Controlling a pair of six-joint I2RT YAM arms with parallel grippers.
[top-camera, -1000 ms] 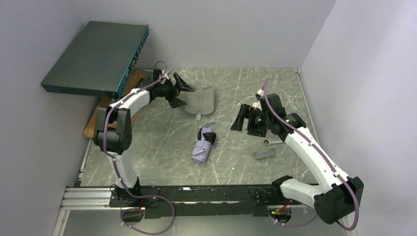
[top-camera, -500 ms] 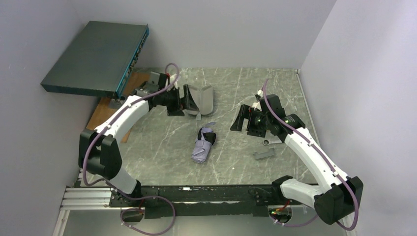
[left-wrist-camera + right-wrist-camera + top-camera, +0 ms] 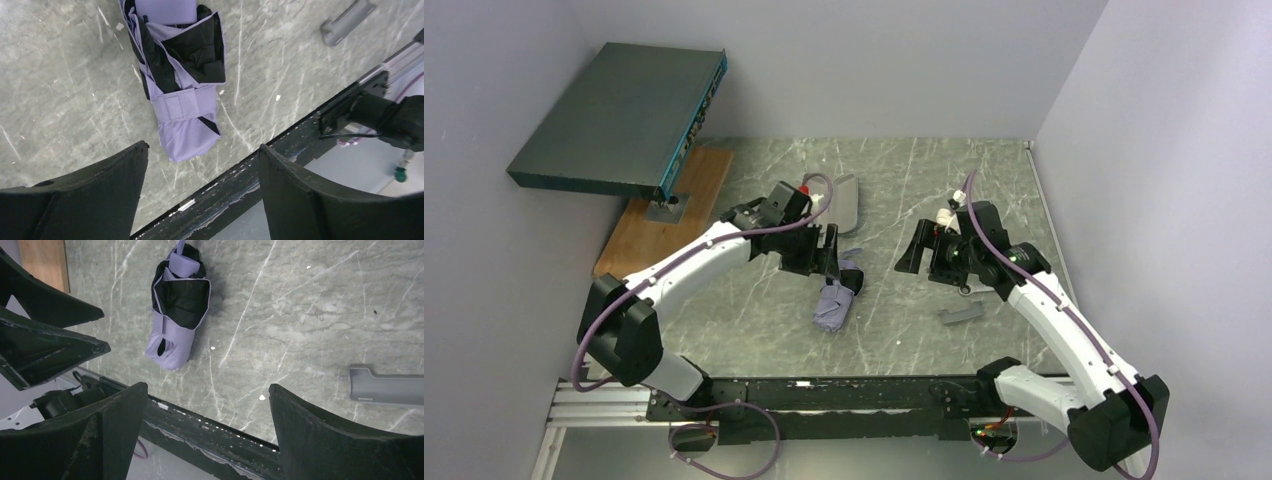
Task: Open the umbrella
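Note:
The umbrella [image 3: 832, 300] lies folded on the marble table, a pale lavender bundle with black folds and a strap round it. My left gripper [image 3: 831, 256] hovers over its far end, open. In the left wrist view the umbrella [image 3: 180, 85] lies ahead of the left gripper [image 3: 202, 150], with nothing between the fingers. My right gripper [image 3: 912, 250] is open, to the right of the umbrella and apart from it. The right wrist view shows the umbrella [image 3: 175, 315] at upper left, beyond the right gripper [image 3: 207, 387].
A slate-grey pouch [image 3: 846, 198] lies behind the left arm. A small grey bar [image 3: 961, 313] rests right of the umbrella, also in the right wrist view as the grey bar [image 3: 387, 387]. A dark teal box [image 3: 619, 115] stands on a wooden board [image 3: 664, 215] at back left.
My left arm has swung from the back by the pouch forward, to above the umbrella's far end. The right gripper has barely shifted.

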